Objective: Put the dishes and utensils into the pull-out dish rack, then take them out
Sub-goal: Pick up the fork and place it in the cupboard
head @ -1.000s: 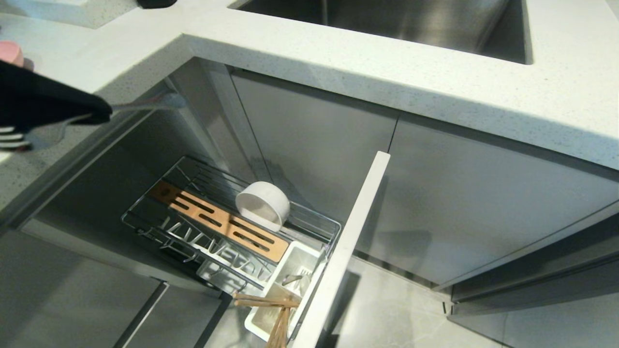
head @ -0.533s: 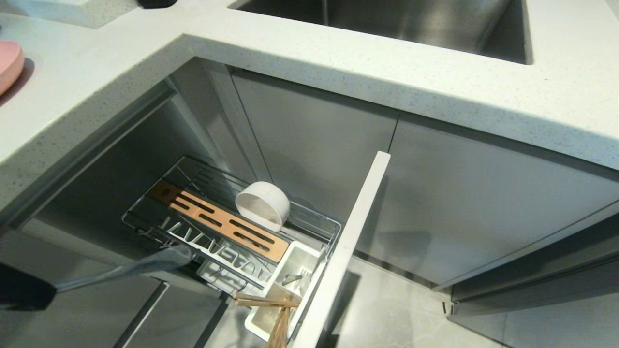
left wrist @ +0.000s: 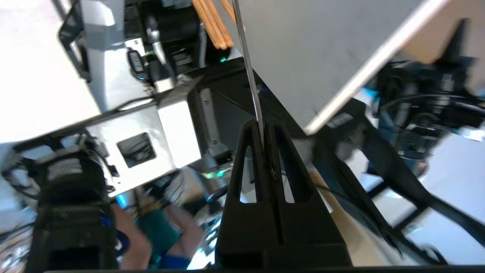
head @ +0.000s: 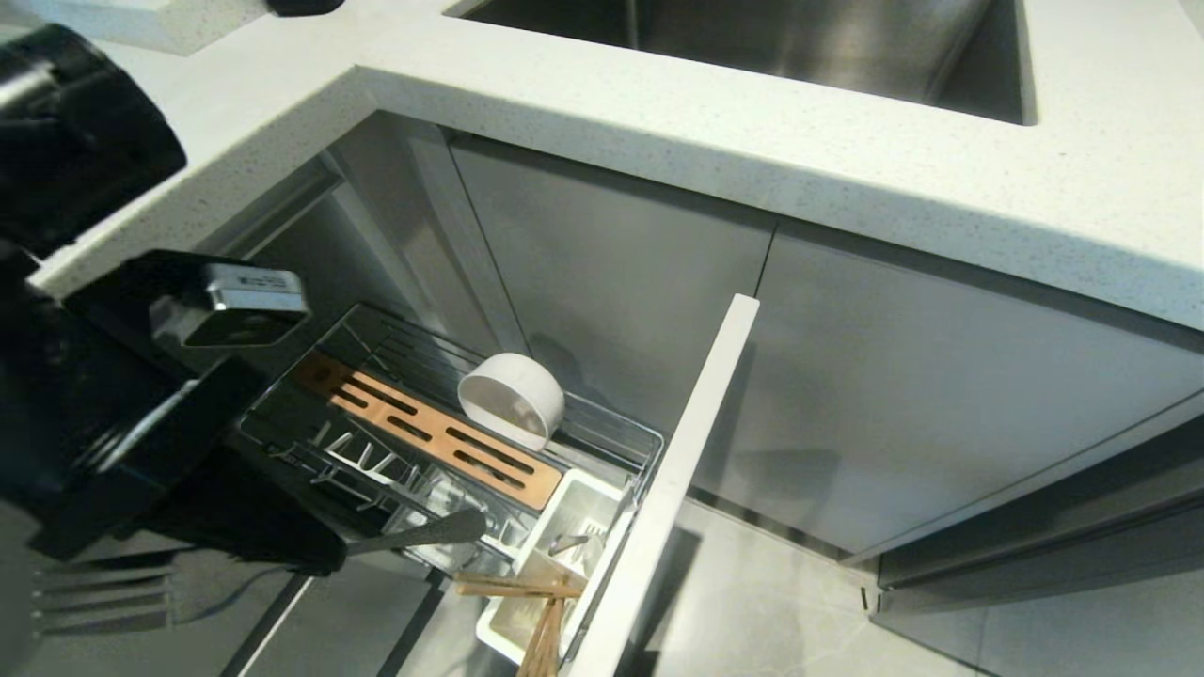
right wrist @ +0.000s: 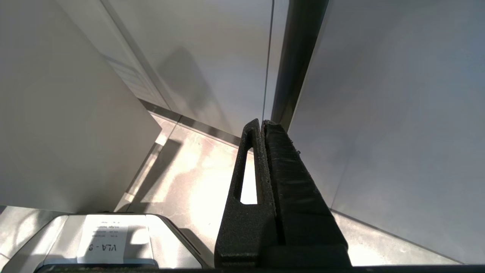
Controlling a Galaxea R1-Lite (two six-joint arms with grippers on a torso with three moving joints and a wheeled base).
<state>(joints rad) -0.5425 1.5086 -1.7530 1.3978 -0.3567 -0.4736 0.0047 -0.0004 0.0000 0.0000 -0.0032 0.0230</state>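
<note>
The black left gripper (head: 315, 555) is closed tightly on a slim silver fork (head: 423, 532), above the chrome wire rack (head: 602, 418). The round white bowl (head: 511, 399) lies tilted inside; wooden chopsticks (head: 541, 616) are cut off below.

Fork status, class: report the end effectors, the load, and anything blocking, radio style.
Left end effector shut on fork, low beside the dish rack. Right end effector shut, parked, empty. Chopsticks already in the utensil caddy, near the fork's path.
</note>
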